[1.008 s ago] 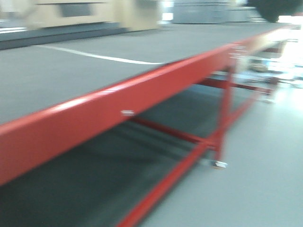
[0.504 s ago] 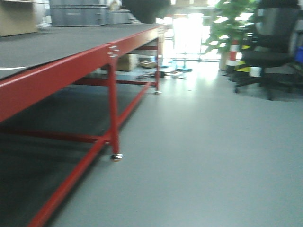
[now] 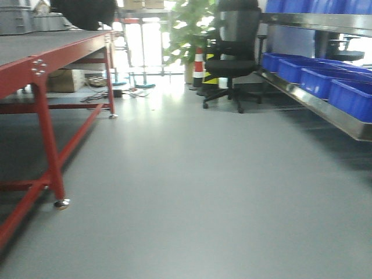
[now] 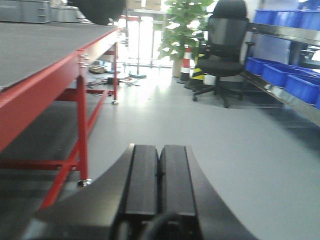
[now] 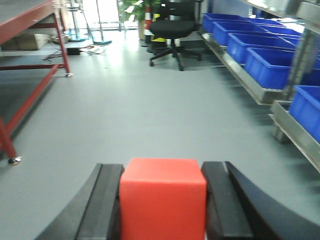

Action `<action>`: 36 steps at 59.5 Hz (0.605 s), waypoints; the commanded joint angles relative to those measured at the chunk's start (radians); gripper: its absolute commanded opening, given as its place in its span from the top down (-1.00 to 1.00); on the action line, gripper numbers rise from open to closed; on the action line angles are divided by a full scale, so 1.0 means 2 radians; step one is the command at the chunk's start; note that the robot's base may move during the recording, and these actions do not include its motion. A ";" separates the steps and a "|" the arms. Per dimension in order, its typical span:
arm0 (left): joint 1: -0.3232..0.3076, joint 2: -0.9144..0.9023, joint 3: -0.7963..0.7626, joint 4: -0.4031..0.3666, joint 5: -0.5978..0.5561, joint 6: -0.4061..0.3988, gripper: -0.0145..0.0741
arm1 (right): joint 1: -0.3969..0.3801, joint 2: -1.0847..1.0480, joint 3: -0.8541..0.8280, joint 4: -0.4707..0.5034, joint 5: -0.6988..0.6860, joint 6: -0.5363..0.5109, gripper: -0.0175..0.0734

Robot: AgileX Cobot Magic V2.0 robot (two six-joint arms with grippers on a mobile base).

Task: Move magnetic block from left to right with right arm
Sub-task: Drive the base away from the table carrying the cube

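Observation:
The magnetic block [image 5: 163, 200], a plain red cube, fills the bottom middle of the right wrist view. My right gripper [image 5: 163, 167] is shut on it, one black finger pressed against each side. In the left wrist view my left gripper [image 4: 159, 148] is shut with nothing in it, its two black fingers [image 4: 142, 175] pressed flat together. Both grippers hang above the grey floor [image 3: 192, 192], away from the tabletop. Neither gripper shows in the front view.
A red-framed table [image 3: 35, 70] with a dark mat top stands at the left, its leg [image 3: 49, 157] reaching the floor. A black office chair [image 3: 232, 55], a plant [image 3: 189, 26] and a striped cone [image 3: 199, 64] stand at the back. Blue bins [image 3: 325, 78] line shelves on the right.
The front view has swung to the right: the red table slid from the middle of the picture to the left edge, and the chair, plant and blue bins came into view.

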 commanded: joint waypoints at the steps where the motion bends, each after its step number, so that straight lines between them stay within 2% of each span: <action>1: -0.001 -0.007 0.005 0.000 -0.044 -0.002 0.94 | -0.001 0.007 -0.012 -0.005 -0.047 -0.004 0.14; 36: -0.001 -0.007 0.005 0.000 -0.044 -0.002 0.94 | -0.001 0.007 -0.012 -0.005 -0.048 -0.004 0.14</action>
